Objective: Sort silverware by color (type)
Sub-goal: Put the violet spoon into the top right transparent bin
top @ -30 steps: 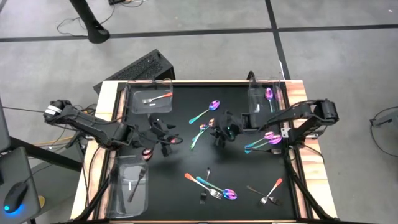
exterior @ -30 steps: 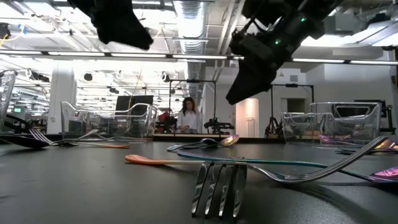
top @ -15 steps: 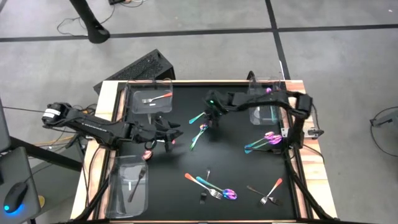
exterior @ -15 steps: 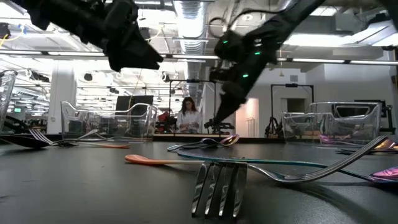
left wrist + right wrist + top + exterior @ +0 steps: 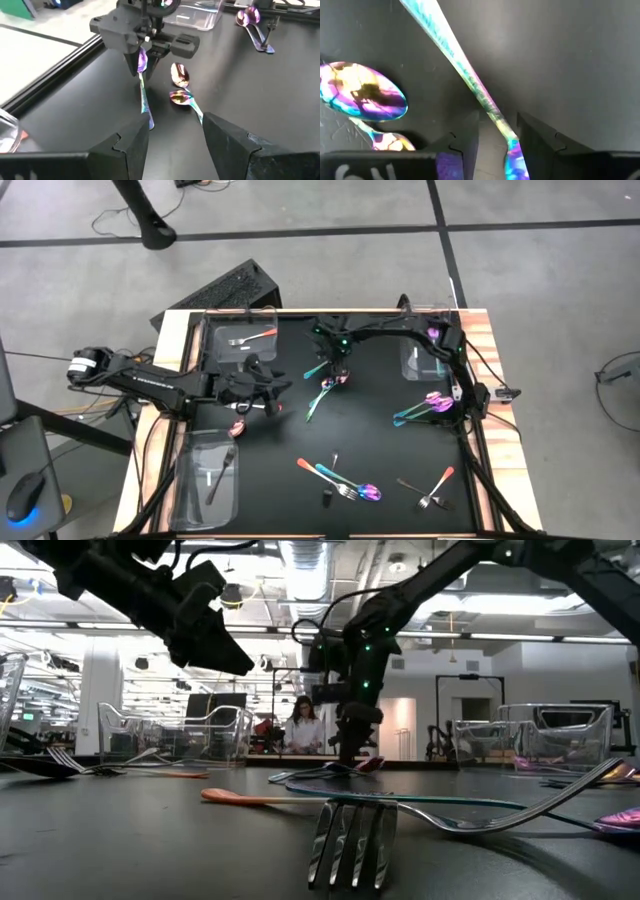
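Item: iridescent spoon (image 5: 143, 95), far-centre of the black table (image 5: 390, 480) beside two more iridescent pieces; light, rigid and slick by appearance, best pinched across its narrow neck. The right gripper (image 5: 145, 60) stands over it, fingers open astride the neck without clamping; the left gripper (image 5: 268, 390) hovers open nearby, empty. The right wrist view alone shows the handle running between the fingers; the high view hides this but shows bins and remaining cutlery.

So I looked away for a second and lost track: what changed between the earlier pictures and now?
The right gripper moved from over the table's middle toward the far edge and dropped over an iridescent spoon, whose handle now runs between its open jaws, not yet gripped. The left gripper shifted slightly and hovers open, empty. The spoon pair, the other bins and the scattered cutlery stayed put.
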Action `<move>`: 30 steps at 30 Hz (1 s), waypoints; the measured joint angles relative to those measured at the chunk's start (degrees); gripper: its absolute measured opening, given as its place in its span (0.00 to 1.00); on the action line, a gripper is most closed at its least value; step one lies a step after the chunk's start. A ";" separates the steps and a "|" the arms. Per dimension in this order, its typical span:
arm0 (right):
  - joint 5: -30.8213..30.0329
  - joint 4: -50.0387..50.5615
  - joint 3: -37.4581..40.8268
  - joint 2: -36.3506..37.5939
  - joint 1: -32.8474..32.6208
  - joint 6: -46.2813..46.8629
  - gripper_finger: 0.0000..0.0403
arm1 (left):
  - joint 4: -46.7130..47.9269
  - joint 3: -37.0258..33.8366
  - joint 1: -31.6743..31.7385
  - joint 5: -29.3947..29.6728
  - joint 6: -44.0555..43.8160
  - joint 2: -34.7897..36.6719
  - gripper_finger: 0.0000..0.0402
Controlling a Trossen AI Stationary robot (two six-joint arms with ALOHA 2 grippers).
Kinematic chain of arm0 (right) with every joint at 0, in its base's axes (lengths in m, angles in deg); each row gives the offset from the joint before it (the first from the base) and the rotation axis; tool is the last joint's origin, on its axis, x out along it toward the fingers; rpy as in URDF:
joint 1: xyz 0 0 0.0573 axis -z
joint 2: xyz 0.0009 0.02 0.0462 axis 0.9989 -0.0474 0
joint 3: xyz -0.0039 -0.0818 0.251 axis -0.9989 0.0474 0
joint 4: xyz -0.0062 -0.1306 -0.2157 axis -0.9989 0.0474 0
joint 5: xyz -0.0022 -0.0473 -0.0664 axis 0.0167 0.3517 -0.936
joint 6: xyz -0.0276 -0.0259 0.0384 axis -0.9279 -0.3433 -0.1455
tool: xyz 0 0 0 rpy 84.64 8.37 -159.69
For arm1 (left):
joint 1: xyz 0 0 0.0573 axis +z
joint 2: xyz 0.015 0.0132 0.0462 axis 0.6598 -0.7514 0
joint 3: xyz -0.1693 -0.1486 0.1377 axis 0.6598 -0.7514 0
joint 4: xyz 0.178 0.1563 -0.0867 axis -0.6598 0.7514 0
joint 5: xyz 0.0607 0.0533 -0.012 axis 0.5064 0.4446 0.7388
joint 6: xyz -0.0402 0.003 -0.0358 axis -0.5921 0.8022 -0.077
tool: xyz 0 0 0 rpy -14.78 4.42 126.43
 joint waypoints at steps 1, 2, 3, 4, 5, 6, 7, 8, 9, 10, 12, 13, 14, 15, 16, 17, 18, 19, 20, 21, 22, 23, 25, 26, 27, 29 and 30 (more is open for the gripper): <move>0.04 0.57 -0.64 -0.01 0.17 -0.25 0.37 | -0.02 0.00 0.19 0.23 -0.03 0.00 0.43; 0.08 1.46 -1.11 -0.02 0.44 -0.67 0.36 | 0.02 0.00 0.29 0.67 -0.20 0.00 0.43; 0.18 2.63 -1.32 -0.02 0.62 -1.30 0.35 | 0.02 0.00 0.42 1.13 -0.22 0.00 0.43; 0.22 3.68 -1.36 -0.03 0.78 -2.13 0.33 | -0.04 0.00 0.60 1.46 -0.22 0.00 0.43; 0.24 4.36 -1.36 -0.09 0.86 -3.17 0.32 | -0.03 0.00 0.79 1.72 -0.22 0.00 0.43; 0.24 4.71 -1.36 -0.12 1.08 -4.35 0.31 | 0.02 0.00 1.00 2.03 -0.22 0.00 0.43; 0.24 5.08 -1.36 -0.13 1.23 -5.79 0.30 | -0.03 0.00 1.28 2.33 -0.22 0.00 0.43; 0.20 5.43 -1.36 -0.13 1.48 -7.42 0.29 | -0.09 0.00 1.59 2.55 -0.24 0.00 0.43; 0.26 5.38 -1.36 -0.13 1.77 -8.95 0.28 | -0.21 0.00 1.90 2.65 -0.24 0.00 0.43; 0.26 5.18 -1.36 -0.13 2.04 -10.27 0.27 | -0.43 0.00 2.23 2.66 -0.34 0.00 0.43; 0.24 5.12 -1.36 -0.13 2.65 -12.85 0.26 | -1.26 0.00 2.84 2.57 -0.50 0.00 0.43; 0.24 5.11 -1.36 -0.13 2.86 -14.10 0.26 | -1.40 0.00 2.97 2.54 -0.52 0.00 0.43; 0.24 5.09 -1.36 -0.13 3.15 -15.01 0.26 | -1.35 0.00 3.15 2.53 -0.55 0.02 0.43; 0.24 5.11 -1.36 -0.13 3.47 -15.50 0.26 | -1.28 0.00 3.20 2.53 -0.57 0.02 0.43; 0.22 5.20 -1.36 -0.13 3.84 -15.64 0.26 | -1.22 0.00 3.20 2.53 -0.64 0.02 0.43; 0.06 5.31 -1.36 -0.13 4.18 -15.62 0.26 | -1.19 0.00 3.20 2.53 -0.87 0.02 0.43; -0.31 5.31 -1.36 -0.13 4.55 -15.16 0.26 | -1.18 0.00 3.20 2.53 -1.15 0.02 0.43; -0.85 5.17 -1.36 -0.13 4.98 -13.99 0.26 | -0.99 0.00 3.20 2.53 -1.45 0.02 0.43; -1.17 4.94 -1.36 -0.12 5.41 -12.25 0.26 | -0.70 0.00 3.20 2.53 -1.55 0.02 0.43; -1.27 4.71 -1.36 0.01 6.00 -9.83 0.26 | -0.45 0.00 3.18 2.53 -1.62 0.02 0.43; -1.27 4.30 -1.36 0.26 6.64 -6.41 0.26 | -0.15 0.00 3.17 2.48 -1.71 0.02 0.43; -1.29 3.40 -1.34 0.60 7.35 -2.48 0.26 | 0.06 0.00 3.16 2.48 -1.87 0.02 0.43; -1.22 1.44 -1.38 1.69 9.02 5.28 0.27 | 0.21 0.00 3.16 2.50 -1.92 0.02 0.43; -0.55 1.54 -1.38 2.37 9.95 8.23 0.28 | 0.27 0.00 3.16 2.51 -1.92 0.02 0.43; 0.42 1.74 -1.38 2.91 10.90 10.67 0.29 | 0.26 0.00 3.16 2.51 -1.94 0.02 0.43; 3.28 1.88 -1.41 3.83 13.10 14.79 0.31 | 0.45 0.00 3.15 2.51 -2.63 0.02 0.43; 5.24 2.16 -1.41 4.04 14.33 16.39 0.32 | 0.75 0.00 3.12 2.47 -3.19 0.02 0.43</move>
